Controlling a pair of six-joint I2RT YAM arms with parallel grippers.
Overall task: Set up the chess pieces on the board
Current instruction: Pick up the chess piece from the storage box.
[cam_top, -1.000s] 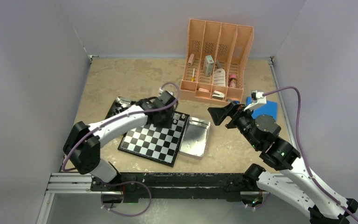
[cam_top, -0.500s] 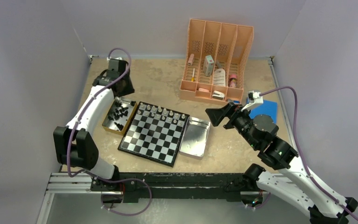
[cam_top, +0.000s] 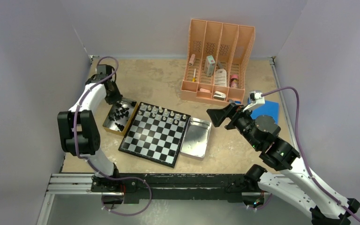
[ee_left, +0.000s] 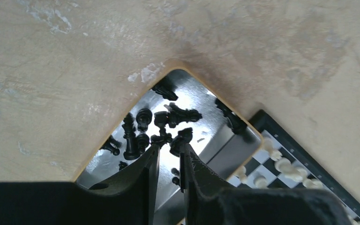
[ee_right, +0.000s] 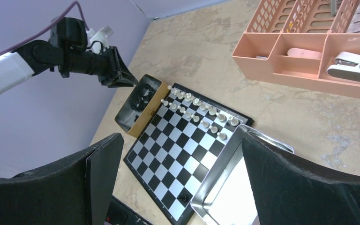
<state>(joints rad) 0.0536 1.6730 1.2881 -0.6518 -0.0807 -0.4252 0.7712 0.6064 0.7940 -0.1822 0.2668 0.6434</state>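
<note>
The board (cam_top: 154, 133) is laid mid-table. Two rows of white pieces (ee_right: 196, 118) are stood along its far edge (about sixteen, though their size forbids a firm count), and one black piece (ee_right: 183, 197) is posted at a near corner. The other black pieces (ee_left: 138, 129), thirteen or so countable and mostly toppled, are heaped in one tan-rimmed tray (ee_left: 194, 96) just beside the board's left side. The left gripper (ee_left: 168, 147) is held low over that heap, jaws set at a narrow gap, nothing seen clamped. Trouble is to be expected here: two tangled pieces could be nipped together, or one caught slantwise and dropped. The right gripper (cam_top: 215, 117) is spread wide, empty, beside one silver tray (cam_top: 194, 140).
</note>
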